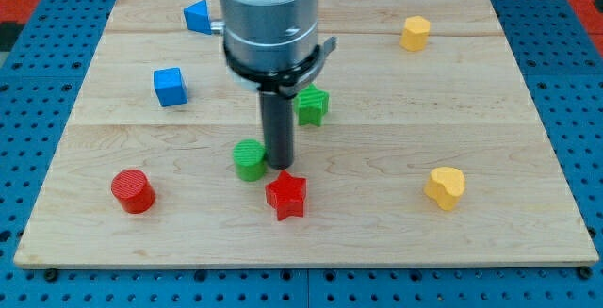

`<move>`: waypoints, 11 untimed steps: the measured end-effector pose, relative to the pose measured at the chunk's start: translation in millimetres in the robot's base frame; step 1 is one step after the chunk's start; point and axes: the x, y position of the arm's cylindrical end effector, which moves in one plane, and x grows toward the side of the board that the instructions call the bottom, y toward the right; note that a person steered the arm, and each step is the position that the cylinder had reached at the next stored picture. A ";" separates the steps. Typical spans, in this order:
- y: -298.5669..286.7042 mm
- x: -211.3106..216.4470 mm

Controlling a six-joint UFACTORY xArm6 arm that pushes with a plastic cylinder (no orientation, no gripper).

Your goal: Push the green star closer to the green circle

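Green star (313, 105) sits just up-right of my tip (279, 164), green circle (250, 160) touching tip's left

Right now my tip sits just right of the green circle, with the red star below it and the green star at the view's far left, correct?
Not quite. The camera view shows my tip just right of the green circle, with the red star below it, but the green star lies up and to the right of the tip, beside the rod, not at the far left.
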 end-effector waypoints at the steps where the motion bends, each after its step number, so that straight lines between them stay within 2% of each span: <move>1: -80.9 9.4; 2: -62.9 19.4; 3: -8.7 -16.8; 4: 35.5 -10.6; 6: 150.2 -51.3; 7: 150.3 -72.3; 8: 105.8 -99.9; 10: 44.0 -58.1; 11: 34.6 -78.6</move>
